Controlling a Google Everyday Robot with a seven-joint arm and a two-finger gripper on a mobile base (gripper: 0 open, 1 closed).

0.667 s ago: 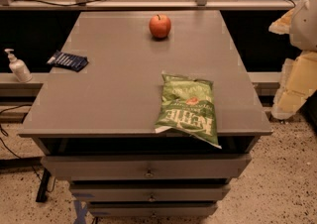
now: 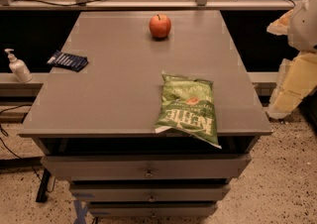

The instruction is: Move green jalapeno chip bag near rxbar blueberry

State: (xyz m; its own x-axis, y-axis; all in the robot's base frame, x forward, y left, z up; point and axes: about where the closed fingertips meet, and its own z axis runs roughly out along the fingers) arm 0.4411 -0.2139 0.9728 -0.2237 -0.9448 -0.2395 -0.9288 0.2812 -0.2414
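The green jalapeno chip bag (image 2: 188, 110) lies flat at the front right of the grey table (image 2: 114, 89), its lower corner hanging over the front edge. The rxbar blueberry (image 2: 68, 60), a small dark blue wrapper, lies at the table's left edge. My gripper (image 2: 293, 86) shows as pale cream and white parts at the right edge of the camera view. It is off the table, to the right of the bag and apart from it, and holds nothing that I can see.
A red apple (image 2: 160, 26) stands at the back middle of the table. A white pump bottle (image 2: 17, 66) stands on a lower ledge to the left. Drawers (image 2: 146, 172) sit under the tabletop. A rail (image 2: 148, 5) runs behind the table.
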